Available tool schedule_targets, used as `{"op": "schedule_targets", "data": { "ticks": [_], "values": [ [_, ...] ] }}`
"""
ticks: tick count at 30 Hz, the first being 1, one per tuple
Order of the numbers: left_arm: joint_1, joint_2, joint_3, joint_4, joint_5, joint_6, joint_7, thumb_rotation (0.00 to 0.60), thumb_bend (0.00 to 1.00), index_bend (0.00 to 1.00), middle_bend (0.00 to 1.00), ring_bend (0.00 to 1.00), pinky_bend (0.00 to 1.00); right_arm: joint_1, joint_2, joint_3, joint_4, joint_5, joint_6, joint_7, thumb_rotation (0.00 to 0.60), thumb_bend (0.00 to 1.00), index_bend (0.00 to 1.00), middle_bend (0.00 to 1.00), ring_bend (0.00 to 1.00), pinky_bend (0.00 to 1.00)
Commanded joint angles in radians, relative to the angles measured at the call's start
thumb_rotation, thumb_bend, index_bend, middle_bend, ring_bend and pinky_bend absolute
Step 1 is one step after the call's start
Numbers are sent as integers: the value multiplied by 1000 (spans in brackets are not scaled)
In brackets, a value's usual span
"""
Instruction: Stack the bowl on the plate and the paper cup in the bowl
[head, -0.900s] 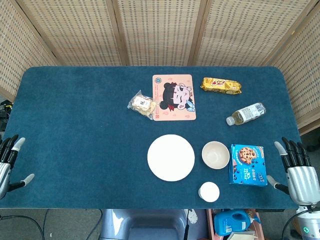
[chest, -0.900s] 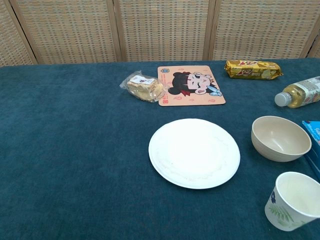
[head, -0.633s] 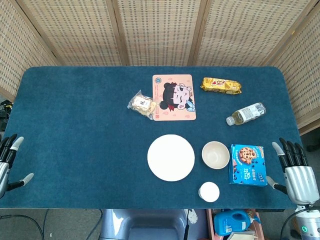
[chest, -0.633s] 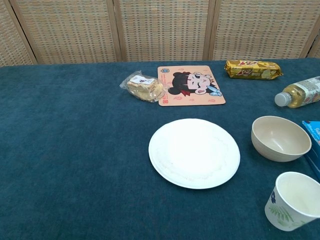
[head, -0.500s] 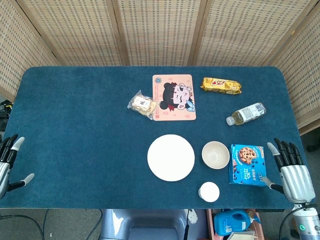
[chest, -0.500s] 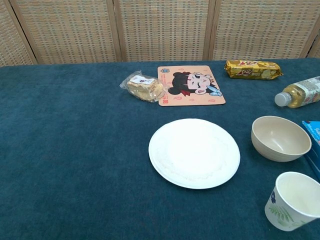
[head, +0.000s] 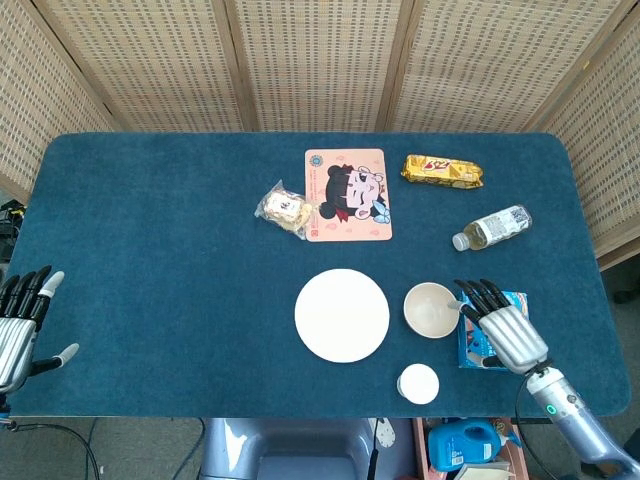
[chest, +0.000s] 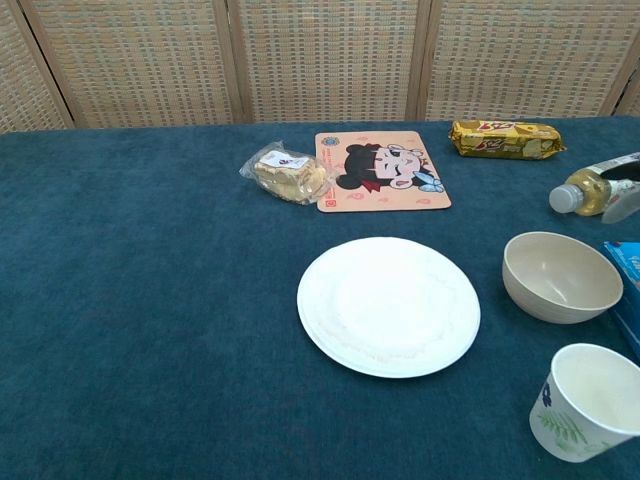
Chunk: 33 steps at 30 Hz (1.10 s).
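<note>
My right hand (head: 508, 333) hovers just right of the bowl (head: 431, 310), fingers (head: 476, 297) spread, holding nothing. My left hand (head: 20, 330) is likewise spread, empty, well left of the bowl.

The right hand (head: 508, 331) has moved in beside the bowl (head: 430, 310).

Beige bowl (head: 430, 310) sits upright just left of the right hand (head: 508, 335); white plate (head: 342, 315) further left; paper cup (head: 418, 384) upright nearer.
</note>
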Motion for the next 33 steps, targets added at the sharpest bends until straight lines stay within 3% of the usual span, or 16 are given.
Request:
{"op": "schedule_targets", "data": {
  "ticks": [1,12,20,25,33],
  "values": [
    [-4,-1,-3,2,-12,-9,0,600,0,0,0,0,0,36,-43,4,27,15,-54,-45,600,138,234,0,0,0],
    [-1,7,-10,5,-17,2,-27,600,0,0,0,0,0,68,-94,-9,53,52,-105,-80,600,193,299,0,0,0],
    [-4,10,-12,8,-22,-3,-39,600,0,0,0,0,0,85,-117,-18,74,64,-129,-74,600,365,348,0,0,0],
    [-4,12,-13,7,-22,-3,-43,600,0,0,0,0,0,108,-136,-23,89,66,-154,-74,600,400,376,0,0,0],
    [-5,15,-14,6,-28,-5,-50,600,0,0,0,0,0,134,-150,-27,86,82,-184,-75,600,491,518,0,0,0]
  ]
}}
